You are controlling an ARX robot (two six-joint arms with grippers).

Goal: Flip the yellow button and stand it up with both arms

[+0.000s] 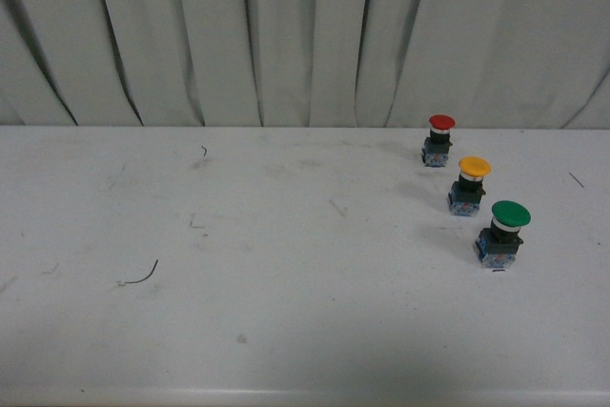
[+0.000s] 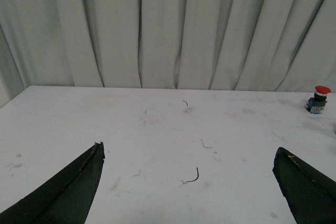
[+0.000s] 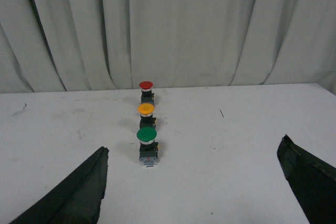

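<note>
Three buttons stand cap-up in a row at the table's (image 1: pixel 238 331) right, the yellow button (image 1: pixel 469 186) between red button (image 1: pixel 438 140) and green button (image 1: pixel 502 234), already upright, which likely explains why left gripper (image 2: pixel 189 182) and right gripper (image 3: pixel 191 182) hang spread wide, empty.

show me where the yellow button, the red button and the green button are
yellow button (image 1: pixel 474 167), front view, on its yellow cap
red button (image 1: pixel 441 122), front view, on its red cap
green button (image 1: pixel 511 213), front view, on its green cap
</note>
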